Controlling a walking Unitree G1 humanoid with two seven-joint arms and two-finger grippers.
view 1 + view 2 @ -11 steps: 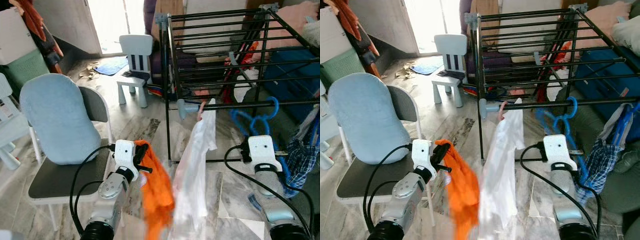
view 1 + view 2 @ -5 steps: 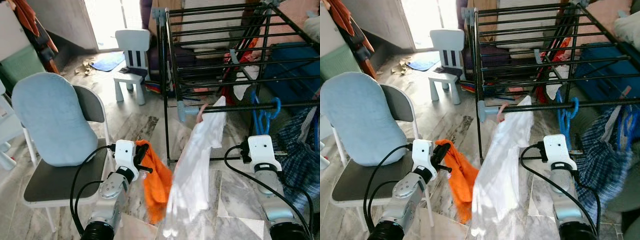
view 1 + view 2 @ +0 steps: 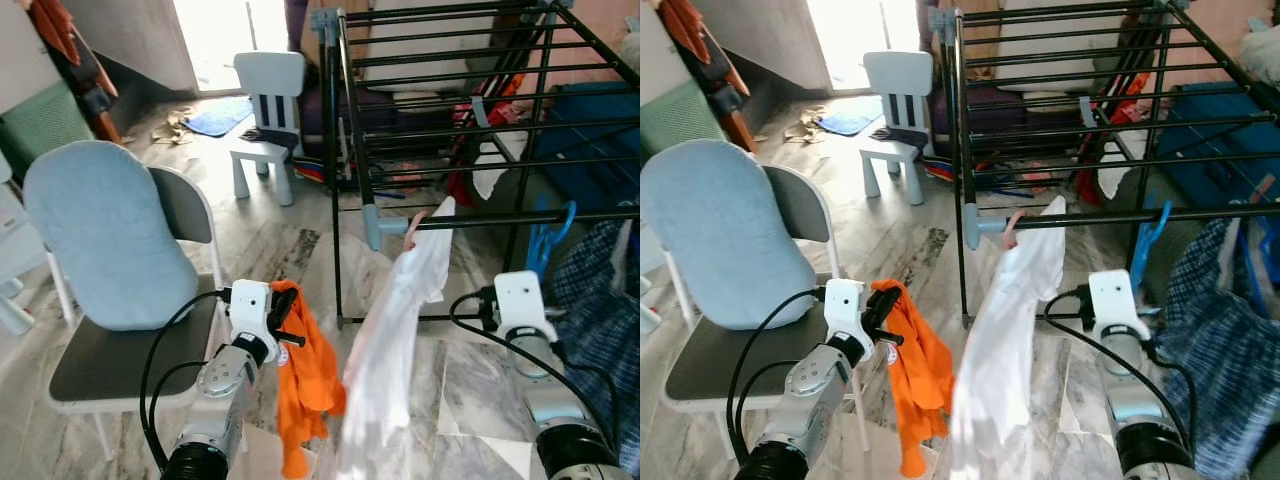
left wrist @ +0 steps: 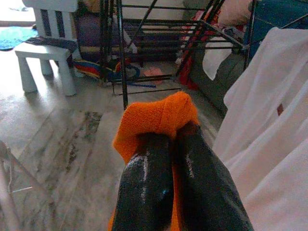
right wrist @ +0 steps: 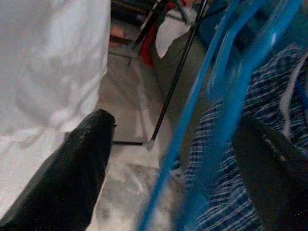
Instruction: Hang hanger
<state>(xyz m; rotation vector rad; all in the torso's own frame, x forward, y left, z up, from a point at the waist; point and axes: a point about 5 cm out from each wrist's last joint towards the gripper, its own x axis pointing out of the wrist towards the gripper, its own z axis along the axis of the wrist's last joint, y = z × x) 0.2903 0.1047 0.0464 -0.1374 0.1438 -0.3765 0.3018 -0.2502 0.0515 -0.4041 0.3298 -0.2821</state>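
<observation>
Your left gripper (image 4: 166, 144) is pinching an orange garment (image 3: 305, 375) with fingers closed, beside the grey chair (image 3: 110, 350). Your right gripper (image 5: 173, 159) is standing wide apart around a blue hanger (image 5: 219, 91) (blurred), which is hooked on the black drying rack (image 3: 345, 150) rail near a white shirt (image 3: 395, 340).

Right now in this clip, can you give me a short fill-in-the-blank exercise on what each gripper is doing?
1. The left gripper is shut on a cloth coloured ____.
2. The right gripper has its fingers ____.
3. Between them runs a hanger coloured ____.
4. The white garment hangs from the black ____.

Missing words: orange; open; blue; rack
</observation>
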